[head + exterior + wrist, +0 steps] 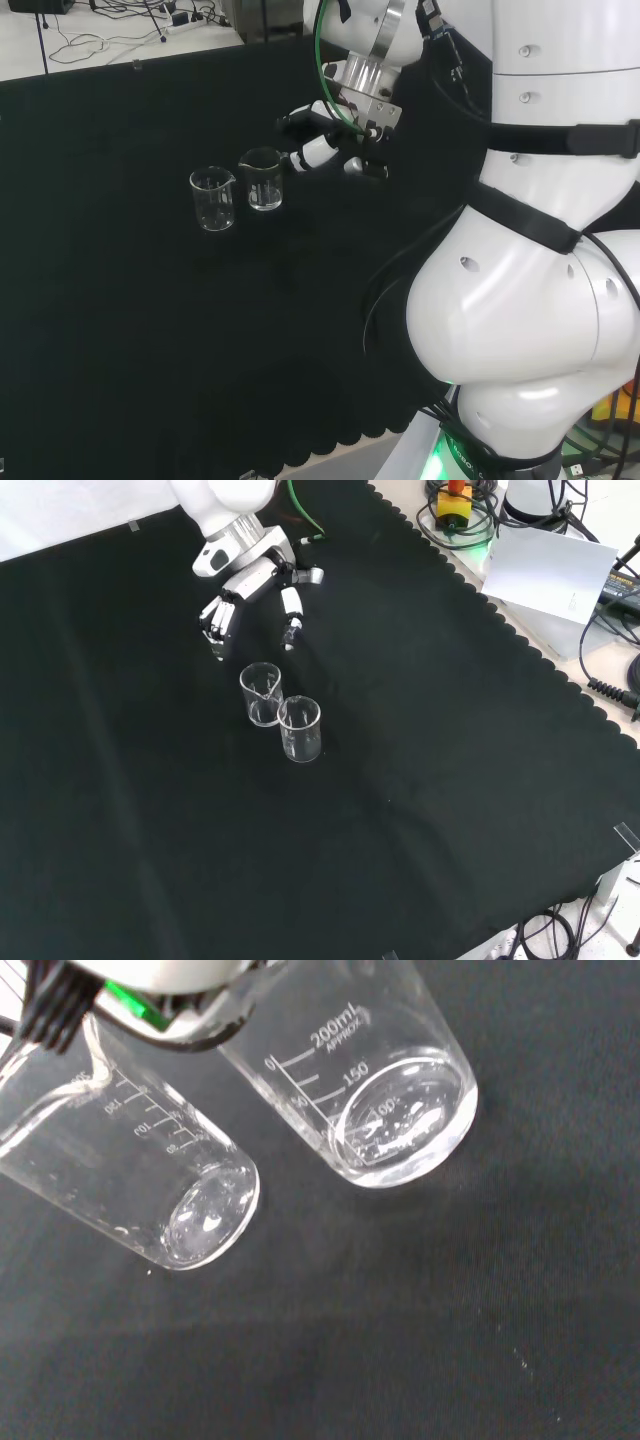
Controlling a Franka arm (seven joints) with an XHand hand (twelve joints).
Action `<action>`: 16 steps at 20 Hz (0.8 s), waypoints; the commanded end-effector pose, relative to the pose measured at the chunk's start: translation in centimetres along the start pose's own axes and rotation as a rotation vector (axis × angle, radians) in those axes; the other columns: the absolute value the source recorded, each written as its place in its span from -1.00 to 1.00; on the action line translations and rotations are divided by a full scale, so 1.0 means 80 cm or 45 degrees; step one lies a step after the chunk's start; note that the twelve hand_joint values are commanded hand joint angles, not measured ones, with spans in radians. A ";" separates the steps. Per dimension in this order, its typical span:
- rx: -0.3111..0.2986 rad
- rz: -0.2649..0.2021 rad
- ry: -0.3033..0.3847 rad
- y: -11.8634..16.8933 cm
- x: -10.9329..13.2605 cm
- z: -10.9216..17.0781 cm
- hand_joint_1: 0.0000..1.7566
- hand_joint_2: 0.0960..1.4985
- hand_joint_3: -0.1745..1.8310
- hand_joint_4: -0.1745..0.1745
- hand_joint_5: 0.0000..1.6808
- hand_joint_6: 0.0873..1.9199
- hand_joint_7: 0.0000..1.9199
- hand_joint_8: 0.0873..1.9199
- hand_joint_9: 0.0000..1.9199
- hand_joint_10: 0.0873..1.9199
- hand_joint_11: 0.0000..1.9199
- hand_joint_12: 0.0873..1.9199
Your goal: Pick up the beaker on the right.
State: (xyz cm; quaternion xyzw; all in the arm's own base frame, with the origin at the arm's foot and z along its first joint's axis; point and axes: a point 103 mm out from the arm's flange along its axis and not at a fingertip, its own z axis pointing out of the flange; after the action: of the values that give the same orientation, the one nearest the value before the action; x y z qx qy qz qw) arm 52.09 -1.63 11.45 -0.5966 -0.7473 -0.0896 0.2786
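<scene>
Two beakers (pixel 238 192) beside open-fingered hand (pixel 330 140)

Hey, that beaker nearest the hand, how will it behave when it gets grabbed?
The nearer beaker looks like clear, smooth glass, so probably slippery and breakable. It appears empty, so likely light. It stands close beside the other beaker, so the open hand may knock it into that one.

On the black cloth (pixel 420 780), two clear beakers (pixel 262 694) (pixel 300 729) are seen upright and just beside each other. Beyond the farther beaker, the hand (pixel 250 585) is held with fingers spread downward, apart from both.
</scene>
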 end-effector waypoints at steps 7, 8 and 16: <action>-0.005 -0.061 0.087 0.020 -0.011 0.029 -0.13 -0.35 -0.28 -0.29 -0.42 -1.00 -0.65 -0.34 -0.56 -0.41 -1.00 0.44; -0.007 -0.061 0.103 0.021 -0.012 0.031 -0.13 -0.35 -0.28 -0.29 -0.42 -1.00 -0.65 -0.34 -0.56 -0.41 -1.00 0.44; -0.012 -0.123 0.137 0.030 -0.014 0.043 -0.11 -0.36 -0.29 -0.28 -0.41 -1.00 -0.64 -0.34 -0.55 -0.40 -0.99 0.45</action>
State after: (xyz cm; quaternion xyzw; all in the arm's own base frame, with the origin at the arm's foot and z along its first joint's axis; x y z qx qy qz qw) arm 53.16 -0.76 7.82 -0.5647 -0.7533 -0.1311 0.3106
